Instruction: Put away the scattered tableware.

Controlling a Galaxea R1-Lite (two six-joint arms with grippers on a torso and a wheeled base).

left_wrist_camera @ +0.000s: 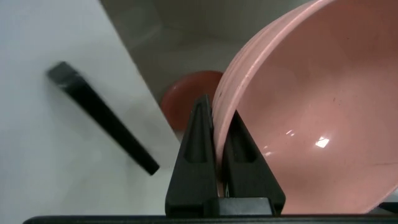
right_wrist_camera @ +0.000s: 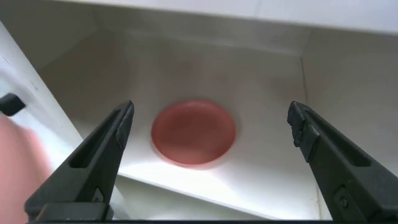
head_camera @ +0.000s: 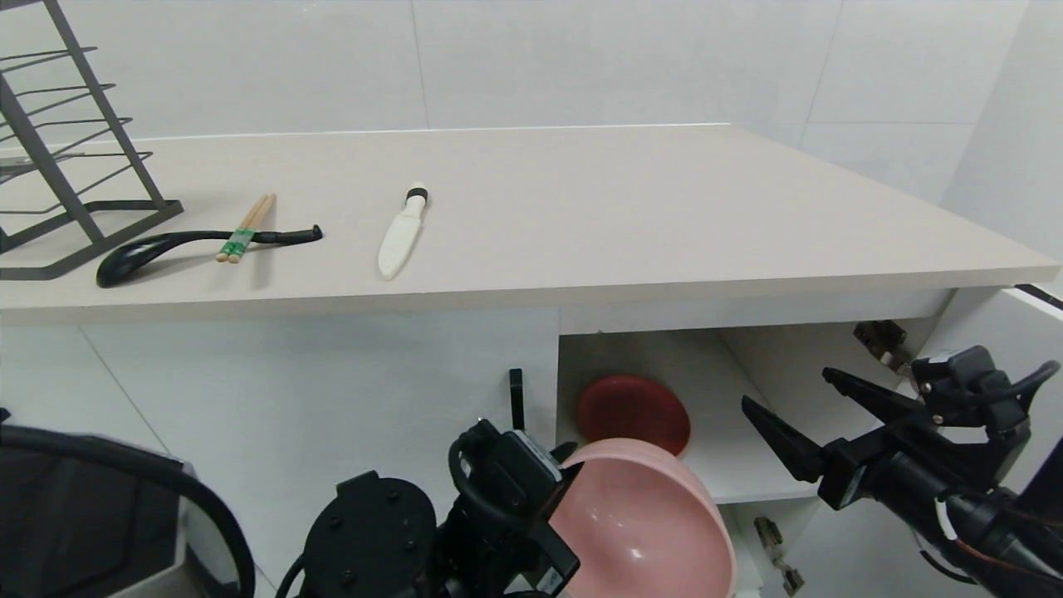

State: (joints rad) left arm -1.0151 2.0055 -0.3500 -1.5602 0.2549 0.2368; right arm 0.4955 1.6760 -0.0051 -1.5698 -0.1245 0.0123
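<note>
Left end effector point(left_wrist_camera: 219, 118) is clamped on the rim of the pink bowl point(head_camera: 644, 523), one finger inside the wall and one outside. The bowl hangs low, tilted with its opening toward the camera, just outside the open cabinet. Right end effector point(head_camera: 785, 386) is open and empty, parked in front of the cabinet mouth on the open-door side.

The red bowl point(head_camera: 635, 413) already sits on the shelf point(head_camera: 731, 465), near the closed door's side. I read the step as: get the pink bowl onto that shelf.

How I'd run it:
- A rim pinch is a thin hold and the glazed wall looks slick, so I'd move slowly with no wrist snaps.
- Level the bowl before entry. Tilted like this, it risks clipping the underside of the bench point(head_camera: 664, 208) or the door edge by the handle point(head_camera: 516, 397).
- Go in over the bare shelf beside the red bowl. Nesting is an option, but the pink bowl looks larger and I can't tell the fit from here.
- Set the base flat on the shelf, then open, and back straight out so the inner finger clears the wall.
- Keep the right arm out of the entry path, since it sits near the opening.

Left on the bench are the spoon point(head_camera: 199, 241) with the chopsticks point(head_camera: 245, 228) lying across its handle, and the knife point(head_camera: 401, 232) a little apart, all near the rack point(head_camera: 66, 166). None of them has been put away yet.
</note>
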